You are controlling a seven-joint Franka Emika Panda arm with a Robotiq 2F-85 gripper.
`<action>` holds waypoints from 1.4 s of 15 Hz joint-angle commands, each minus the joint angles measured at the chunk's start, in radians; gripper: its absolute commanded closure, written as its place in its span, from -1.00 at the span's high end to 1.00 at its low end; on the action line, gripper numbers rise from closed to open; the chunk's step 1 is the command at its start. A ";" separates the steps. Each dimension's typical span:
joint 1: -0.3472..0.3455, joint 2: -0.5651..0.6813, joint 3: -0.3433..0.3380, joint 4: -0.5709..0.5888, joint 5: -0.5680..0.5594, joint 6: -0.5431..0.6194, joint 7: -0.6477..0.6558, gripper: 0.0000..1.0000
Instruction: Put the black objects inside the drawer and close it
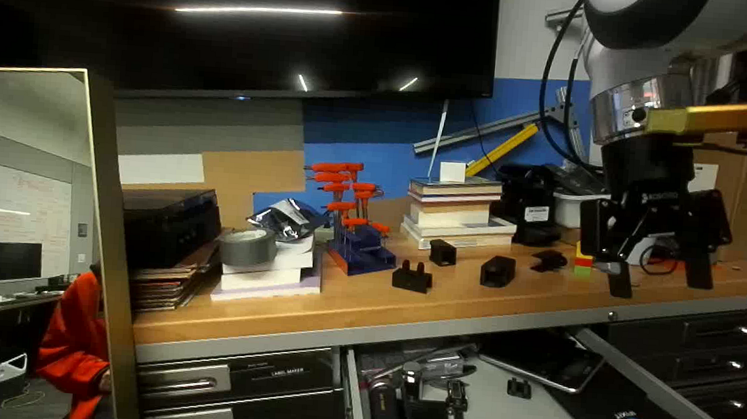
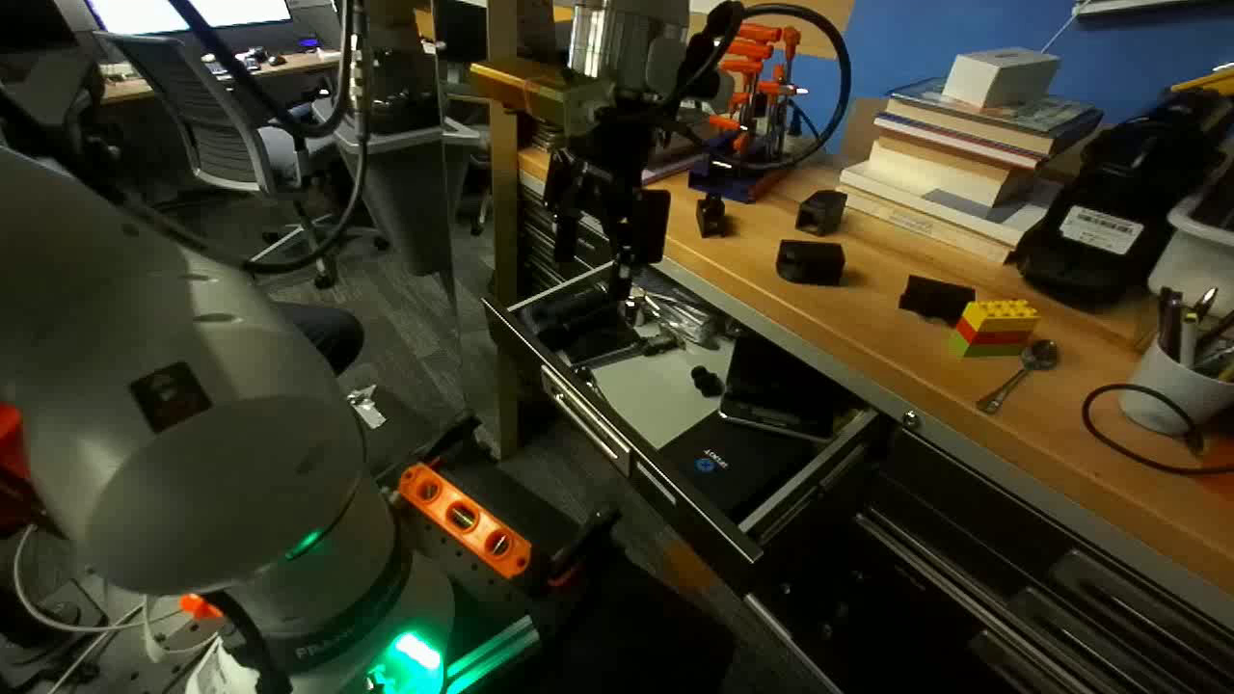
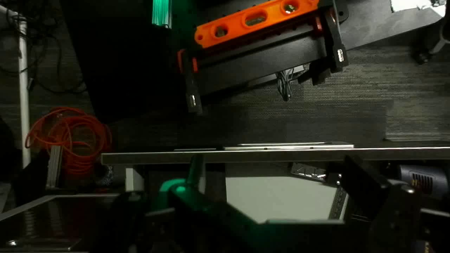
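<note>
One drawer (image 1: 654, 381) is pulled out beneath the tabletop (image 1: 354, 303). Inside it, black tools (image 1: 385, 413) lie along one side, with a slim metal tool (image 1: 457, 398) and clear plastic packets (image 2: 686, 318) near them. A small black piece (image 1: 519, 388) rests on a pale flat surface (image 1: 497, 415), either a sheet or the drawer's own floor. Next to that, a dark tablet-like device (image 1: 544, 359) with a bright rim lies slantwise, seeming to overlap a flat black item (image 2: 747, 472) that bears a round blue mark.

Up on the tabletop, a blue stand (image 1: 364, 251) keeps red-handled tools (image 1: 337, 167) upright, a white cup (image 2: 1157, 390) holds pens (image 2: 1168, 323), and a white tub (image 1: 580, 217) contains dark things too dim to name.

Four black blocks (image 1: 498, 271) sit on the tabletop, apart from one another; one has two upright prongs, and another is just beside a stack of coloured bricks (image 2: 998, 330).

The arm (image 2: 222, 463) bends over so that its wrist points downward in both exterior views. Its jaws hang above the drawer, spread wide and released; in the wrist view the drawer's front edge runs close past their tips.
</note>
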 commanded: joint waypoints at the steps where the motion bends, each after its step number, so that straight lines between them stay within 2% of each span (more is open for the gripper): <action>1: 0.007 0.000 -0.007 0.002 -0.003 -0.003 0.003 1.00; 8: 0.006 0.001 -0.004 -0.001 -0.008 0.012 0.010 1.00; 10: -0.001 0.010 0.005 -0.014 -0.013 0.097 0.042 1.00; 13: -0.011 0.098 0.004 0.018 -0.009 0.227 0.081 1.00; 16: -0.041 0.217 0.007 0.060 -0.015 0.439 0.193 1.00; 18: -0.066 0.324 0.001 0.124 -0.020 0.553 0.266 1.00; 21: -0.098 0.465 -0.012 0.248 -0.041 0.661 0.384 1.00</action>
